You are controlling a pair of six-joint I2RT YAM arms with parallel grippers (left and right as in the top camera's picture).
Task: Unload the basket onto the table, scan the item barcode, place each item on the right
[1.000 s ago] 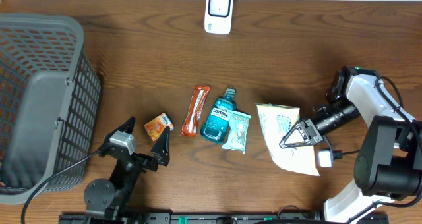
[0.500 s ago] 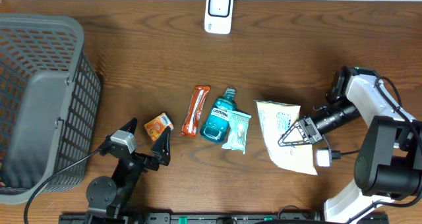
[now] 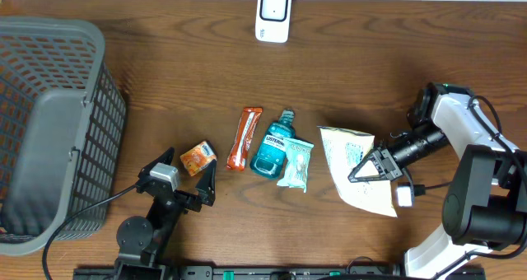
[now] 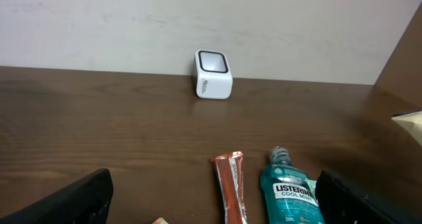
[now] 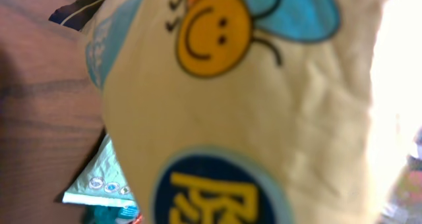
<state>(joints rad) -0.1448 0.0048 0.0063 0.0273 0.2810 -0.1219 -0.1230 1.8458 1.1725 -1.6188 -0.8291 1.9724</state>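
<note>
Right wrist shows a smiley on the pouch (overhead cannot).

Overhead looks straight down; left wrist faces the scanner low (both share it); right wrist close-up.

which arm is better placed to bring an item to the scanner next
Right. The right gripper is shut on the cream pouch and only has to carry it to the white scanner. The left gripper is open and empty, by the orange packet.
</note>
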